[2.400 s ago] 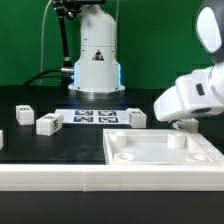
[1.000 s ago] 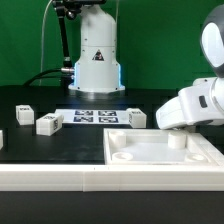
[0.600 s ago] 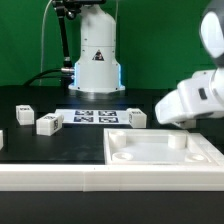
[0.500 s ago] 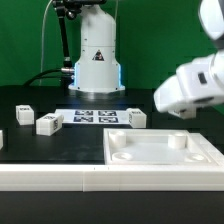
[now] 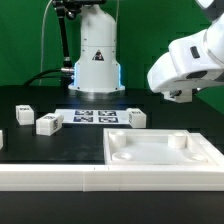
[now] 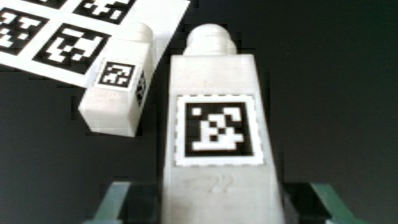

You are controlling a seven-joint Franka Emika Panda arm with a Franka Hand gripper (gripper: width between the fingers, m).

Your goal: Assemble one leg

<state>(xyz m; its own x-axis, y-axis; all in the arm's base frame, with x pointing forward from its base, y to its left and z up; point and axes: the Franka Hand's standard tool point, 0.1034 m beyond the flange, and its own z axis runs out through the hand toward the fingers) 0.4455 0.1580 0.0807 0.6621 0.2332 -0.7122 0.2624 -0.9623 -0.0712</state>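
My gripper (image 5: 178, 96) hangs in the air at the exterior view's upper right, above the far right corner of the white panel (image 5: 160, 158). In the wrist view the gripper (image 6: 217, 206) is shut on a leg (image 6: 217, 115), a white oblong block with a square tag on its face; in the exterior view this leg is mostly hidden by the hand. Below it in the wrist view lies another leg (image 6: 121, 85) on the black table, next to the marker board (image 6: 71, 30).
Loose legs lie on the table in the exterior view, one (image 5: 136, 118) right of the marker board (image 5: 95, 116) and three (image 5: 24, 113) (image 5: 48, 124) to its left. The robot base (image 5: 96, 60) stands behind. A white rail (image 5: 50, 176) runs along the front.
The gripper has risen from the table behind the panel's far right corner and moved up and a little to the exterior view's left. The parts on the table have not moved.
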